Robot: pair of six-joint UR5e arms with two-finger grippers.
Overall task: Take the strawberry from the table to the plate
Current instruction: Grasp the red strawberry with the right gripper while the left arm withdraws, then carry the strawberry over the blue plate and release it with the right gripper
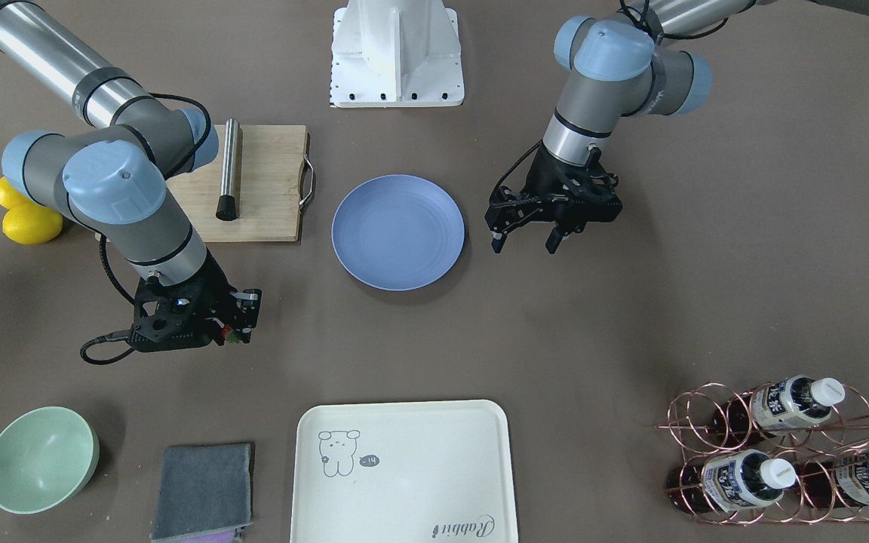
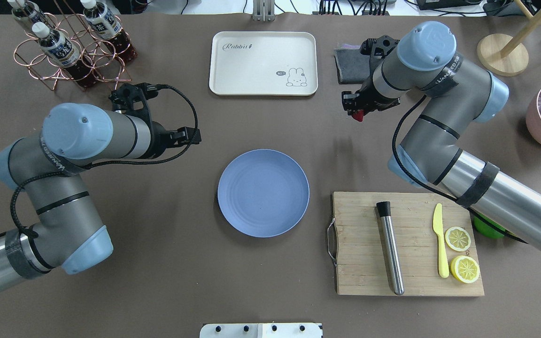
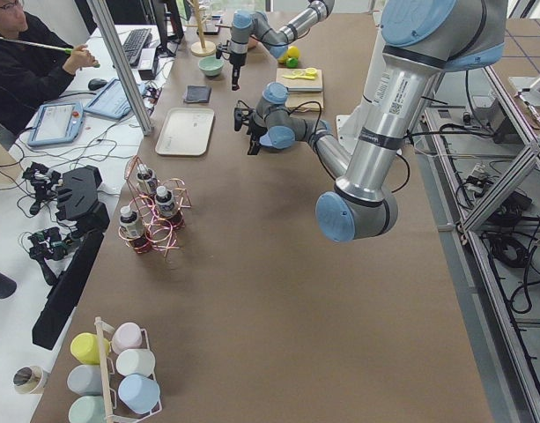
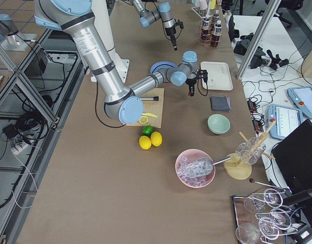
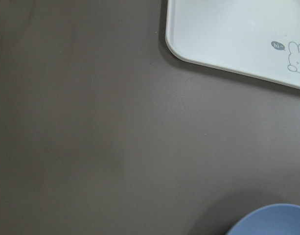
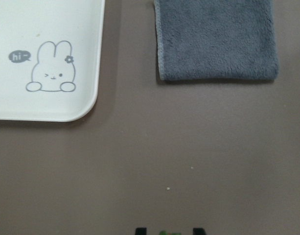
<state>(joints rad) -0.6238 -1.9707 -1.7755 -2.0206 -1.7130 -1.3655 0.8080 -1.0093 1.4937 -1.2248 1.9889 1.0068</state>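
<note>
The right hand (image 2: 355, 112) is closed on the strawberry (image 2: 358, 116), likely light, soft and easily bruised, best pinched gently across its sides.

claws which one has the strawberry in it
The right claw: the strawberry is pinched between its fingertips, red with a bit of green showing. The left claw, beside the blue plate, is open and empty.
</note>
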